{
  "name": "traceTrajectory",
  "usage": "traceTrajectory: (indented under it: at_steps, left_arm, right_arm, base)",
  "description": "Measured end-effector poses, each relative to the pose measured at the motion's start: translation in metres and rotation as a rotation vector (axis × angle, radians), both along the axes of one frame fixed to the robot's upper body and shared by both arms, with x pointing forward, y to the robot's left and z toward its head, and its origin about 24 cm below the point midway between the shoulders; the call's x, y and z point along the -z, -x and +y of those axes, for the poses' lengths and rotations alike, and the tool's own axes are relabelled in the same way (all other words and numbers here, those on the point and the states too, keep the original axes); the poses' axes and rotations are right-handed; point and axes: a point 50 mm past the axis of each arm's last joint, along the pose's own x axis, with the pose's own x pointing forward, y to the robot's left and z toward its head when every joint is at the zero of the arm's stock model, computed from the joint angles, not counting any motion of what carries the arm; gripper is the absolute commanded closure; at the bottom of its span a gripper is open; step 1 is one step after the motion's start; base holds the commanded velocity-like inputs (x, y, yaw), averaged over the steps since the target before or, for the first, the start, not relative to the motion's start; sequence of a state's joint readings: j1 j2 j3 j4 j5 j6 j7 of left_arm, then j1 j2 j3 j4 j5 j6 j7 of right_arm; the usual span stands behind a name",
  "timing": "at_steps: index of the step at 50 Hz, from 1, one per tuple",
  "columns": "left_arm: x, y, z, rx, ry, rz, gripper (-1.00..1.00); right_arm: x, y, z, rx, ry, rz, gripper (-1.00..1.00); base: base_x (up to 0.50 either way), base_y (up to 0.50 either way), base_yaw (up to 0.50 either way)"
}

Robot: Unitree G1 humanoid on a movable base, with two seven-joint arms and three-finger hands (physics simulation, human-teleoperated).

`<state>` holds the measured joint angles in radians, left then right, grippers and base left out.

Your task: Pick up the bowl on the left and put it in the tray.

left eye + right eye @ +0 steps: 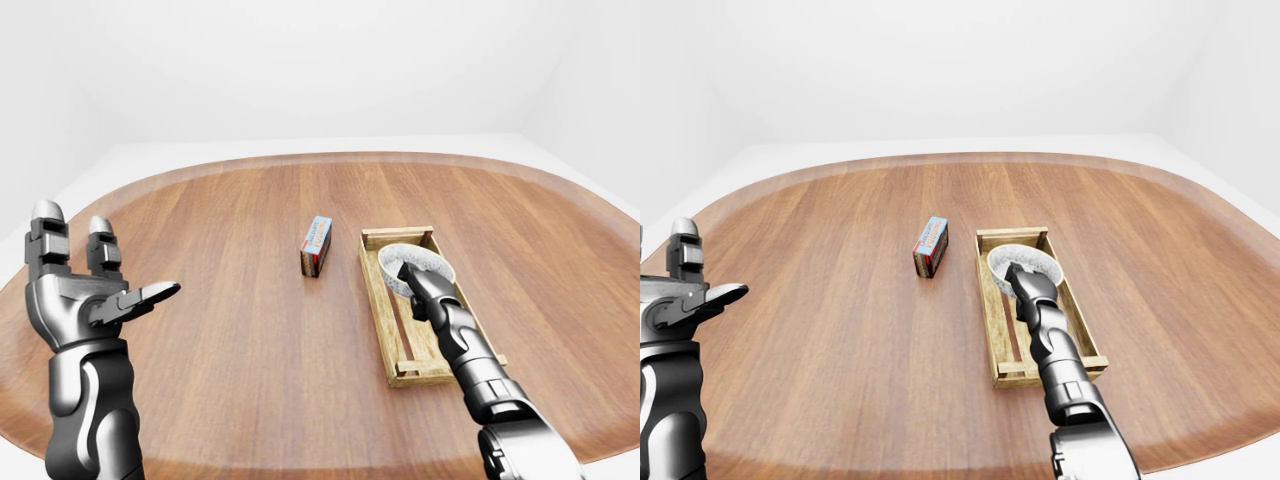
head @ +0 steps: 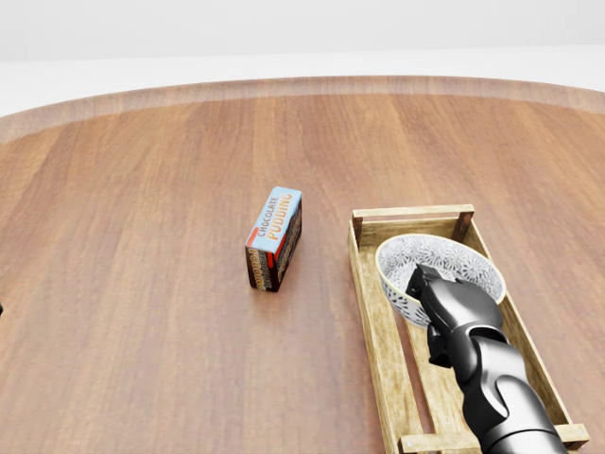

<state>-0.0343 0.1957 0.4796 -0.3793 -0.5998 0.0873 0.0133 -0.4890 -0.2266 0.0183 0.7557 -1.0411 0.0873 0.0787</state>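
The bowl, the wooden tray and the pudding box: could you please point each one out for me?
bowl (image 2: 444, 255), head view, on its patterned inner wall.
wooden tray (image 2: 376, 331), head view, on its left side rail.
pudding box (image 2: 275, 219), head view, on its light-blue top face.

The bowl (image 2: 454, 257) was white, its inside covered in a fine dark-grey lacy pattern. The tray (image 2: 375, 322) was pale yellowish wood with streaky grain. The pudding box (image 2: 275, 236) had a light-blue top with orange lettering, dark brown sides and a red edge. The table (image 2: 142, 284) showed reddish-brown wood grain. The right hand (image 2: 449, 307) and left hand (image 1: 85, 295) were glossy grey and black.
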Motion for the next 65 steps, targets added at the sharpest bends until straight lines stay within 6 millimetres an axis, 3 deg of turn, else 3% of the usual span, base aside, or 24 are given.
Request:
traceTrajectory:
  at_steps: [20, 22, 24, 25, 50, 59, 65]
  left_arm:
    - [0.000, 0.000, 0.000, 0.000, 0.001, -0.001, -1.00]
    - [0.000, 0.000, 0.000, 0.000, 0.001, -0.001, -1.00]
    - [0.000, 0.000, 0.000, 0.000, 0.001, -0.001, -1.00]
    - [0.000, -0.001, 0.000, 0.000, 0.001, -0.001, -1.00]
    - [0.000, -0.001, 0.000, 0.000, 0.002, 0.001, -1.00]
    - [0.001, -0.001, 0.000, 0.000, 0.002, 0.003, -1.00]
    - [0.001, -0.001, 0.000, 0.000, 0.002, 0.003, -1.00]
  right_arm:
    - [0.008, 0.002, -0.001, 0.008, 0.011, 0.018, 0.99]
    - [0.007, 0.002, -0.001, 0.007, 0.018, 0.015, -0.05]
    - [0.007, 0.001, -0.001, 0.005, 0.027, 0.013, -0.42]
    - [0.007, 0.001, -0.001, 0.004, 0.030, 0.013, -0.98]
    - [0.000, 0.001, 0.003, -0.033, 0.065, 0.012, -1.00]
    - [-0.013, 0.003, 0.006, -0.078, 0.104, 0.003, -1.00]
    - [-0.032, 0.008, 0.012, -0.122, 0.161, -0.017, -1.00]
  base:
    - [0.00, 0.00, 0.00]
    - [0.00, 0.00, 0.00]
    - [0.00, 0.00, 0.00]
    - [0.00, 0.00, 0.00]
    - [0.00, 0.00, 0.00]
    - [0.00, 0.00, 0.00]
    - [0.00, 0.00, 0.00]
